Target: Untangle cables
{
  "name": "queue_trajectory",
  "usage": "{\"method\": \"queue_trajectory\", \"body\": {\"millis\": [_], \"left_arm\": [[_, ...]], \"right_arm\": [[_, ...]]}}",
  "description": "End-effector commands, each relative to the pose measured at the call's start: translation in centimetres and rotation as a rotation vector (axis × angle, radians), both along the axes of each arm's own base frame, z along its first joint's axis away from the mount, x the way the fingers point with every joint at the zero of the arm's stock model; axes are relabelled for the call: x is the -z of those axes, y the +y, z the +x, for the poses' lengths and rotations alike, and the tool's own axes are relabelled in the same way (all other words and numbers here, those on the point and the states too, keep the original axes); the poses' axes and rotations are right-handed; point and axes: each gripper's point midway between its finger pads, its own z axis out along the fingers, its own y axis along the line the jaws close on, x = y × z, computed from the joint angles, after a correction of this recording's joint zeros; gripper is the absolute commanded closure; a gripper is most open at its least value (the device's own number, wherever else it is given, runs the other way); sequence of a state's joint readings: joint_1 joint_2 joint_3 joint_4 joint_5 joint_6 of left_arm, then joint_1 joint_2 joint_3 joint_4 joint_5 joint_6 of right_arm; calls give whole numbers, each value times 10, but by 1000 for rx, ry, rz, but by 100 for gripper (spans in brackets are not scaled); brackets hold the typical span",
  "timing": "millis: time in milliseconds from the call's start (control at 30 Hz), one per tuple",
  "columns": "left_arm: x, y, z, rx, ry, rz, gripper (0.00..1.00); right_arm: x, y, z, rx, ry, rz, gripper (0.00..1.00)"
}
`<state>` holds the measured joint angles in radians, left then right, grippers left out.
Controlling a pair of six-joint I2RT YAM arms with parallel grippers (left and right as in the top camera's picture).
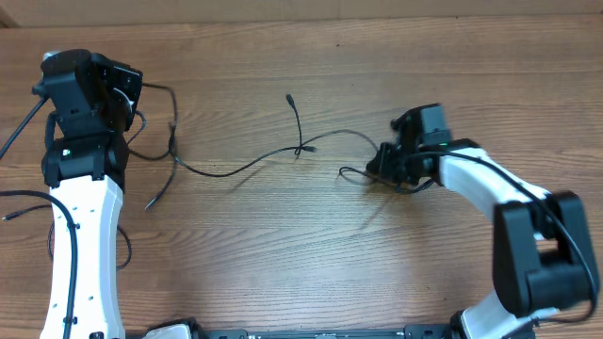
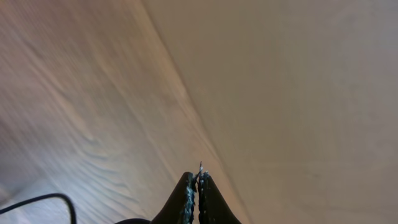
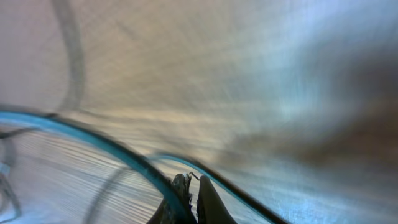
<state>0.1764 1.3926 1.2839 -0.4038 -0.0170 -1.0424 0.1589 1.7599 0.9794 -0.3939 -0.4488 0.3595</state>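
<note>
While both sit pressed together, the left pincer (image 2: 198, 180) by the table's (image 1: 283, 264) far left corner and the right pincer (image 3: 191, 186) toward its right edge, the cables (image 1: 236, 169) lie crossed mid-table. The right wrist view is blurred; that pincer may be pinching one. I fear pulling would tighten the knot (image 1: 301, 148).

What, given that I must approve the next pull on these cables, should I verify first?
1. Left jaws closed: ok, shut in the left wrist view.
2. Left jaws holding a cable: cannot tell; only a thin sliver shows at the tips.
3. Right jaws closed: ok, shut.
4. Right jaws gripping a cable: cannot tell; a dark cord crosses at the tips, but that view is blurred.
5. Cables separated: not ok; a knot sits mid-table.
6. Free plug end apart from both arms: ok.
</note>
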Motion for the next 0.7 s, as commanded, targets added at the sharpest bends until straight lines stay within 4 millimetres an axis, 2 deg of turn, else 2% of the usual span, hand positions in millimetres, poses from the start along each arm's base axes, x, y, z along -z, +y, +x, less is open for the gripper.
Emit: {"method": "queue_trajectory", "body": {"millis": [0, 200, 233, 300, 367, 433, 533, 600, 633, 667], "left_arm": [[-3, 13, -6, -52, 26, 92, 96], [24, 23, -12, -72, 143, 154, 96], [29, 24, -13, -78, 164, 157, 96], [40, 24, -12, -72, 196, 151, 96], [49, 16, -7, -27, 209, 122, 96], [52, -1, 4, 97, 192, 119, 96], [41, -28, 26, 340, 97, 203, 96], [32, -35, 33, 406, 43, 247, 96], [25, -33, 37, 395, 17, 264, 96], [18, -30, 40, 388, -10, 285, 96]], "right_arm": [[-55, -1, 19, -46, -189, 92, 96], [-127, 3, 37, -146, -418, 369, 96], [-136, 0, 40, -140, -439, 398, 96], [-139, -10, 48, -86, -439, 404, 96], [-128, -19, 51, -29, -411, 356, 96], [-108, -31, 50, 47, -338, 282, 95], [-77, -47, 40, 143, -217, 156, 88], [-57, -60, 30, 201, -137, 62, 87], [-48, -66, 23, 222, -96, 22, 80], [-44, -68, 19, 229, -70, 7, 67]]}}
